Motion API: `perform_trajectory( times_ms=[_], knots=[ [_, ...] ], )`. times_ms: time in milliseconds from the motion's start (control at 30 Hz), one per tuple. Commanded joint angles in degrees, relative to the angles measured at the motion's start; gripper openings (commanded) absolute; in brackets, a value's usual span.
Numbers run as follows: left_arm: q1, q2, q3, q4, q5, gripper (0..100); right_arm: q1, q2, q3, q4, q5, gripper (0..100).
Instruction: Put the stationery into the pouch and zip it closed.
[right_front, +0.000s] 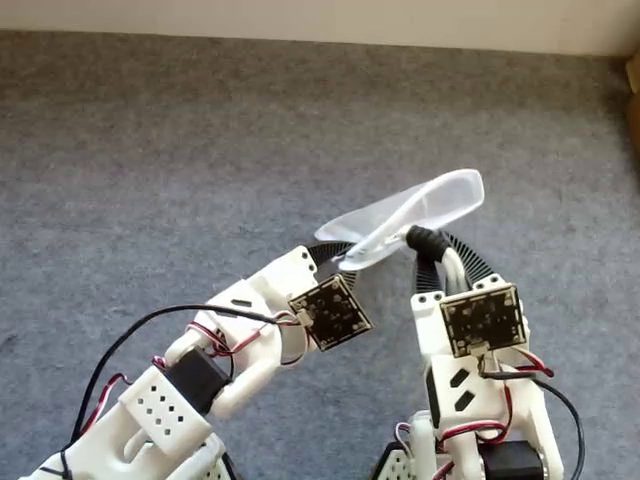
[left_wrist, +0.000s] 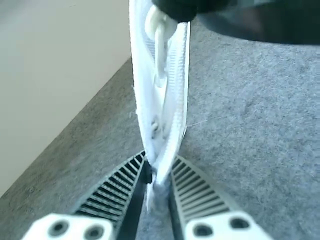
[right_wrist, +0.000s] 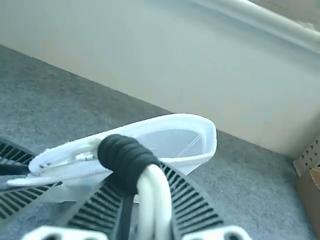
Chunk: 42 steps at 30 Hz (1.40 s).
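A translucent white pouch (right_front: 410, 215) hangs in the air above the grey carpet, held between both arms. My left gripper (left_wrist: 157, 172) is shut on one narrow end of the pouch (left_wrist: 160, 110), whose zip edge runs away from its ribbed fingers (left_wrist: 112, 192). In the high view this left gripper (right_front: 350, 258) sits at the pouch's near left end. My right gripper (right_front: 425, 240) meets the pouch near its middle. In the right wrist view its fingers (right_wrist: 187, 200) close under the pouch (right_wrist: 165, 137), partly hidden behind a black-wrapped cable (right_wrist: 122, 157).
Grey carpet (right_front: 150, 170) covers the whole work surface. A pale wall (right_wrist: 150, 60) runs along its far edge. A cardboard box (right_wrist: 310, 172) stands at the far right edge. Both arms' bodies and loose wires (right_front: 130, 350) crowd the near side.
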Motion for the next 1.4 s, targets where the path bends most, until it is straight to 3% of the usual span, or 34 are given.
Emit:
perform_trajectory(
  times_ms=[0,267,500,800,1100,1267,1367],
  knots=[
    [-2.95,-0.31,0.04,0.62,0.44,1,2.33,-1.01,-1.01,-2.68,-0.62,0.5],
    [-2.95,-0.31,0.04,0.62,0.44,1,2.51,-1.01,-1.1,-2.77,-0.7,0.5],
    [-2.95,-0.31,0.04,0.62,0.44,1,8.75,-0.92,-0.48,-6.37,-2.81,0.5],
    [-2.95,-0.31,0.04,0.62,0.44,1,8.48,-0.48,-0.4,-4.62,-0.88,0.5],
    [-2.95,-0.31,0.04,0.62,0.44,1,-10.51,-0.4,-0.57,10.15,10.81,4.6],
    [-2.95,-0.31,0.04,0.62,0.44,1,-14.29,-0.66,-0.57,14.2,5.19,24.0],
    [-2.95,-0.31,0.04,0.62,0.44,1,-14.55,-0.92,-0.57,14.02,2.64,24.5]
  ],
)
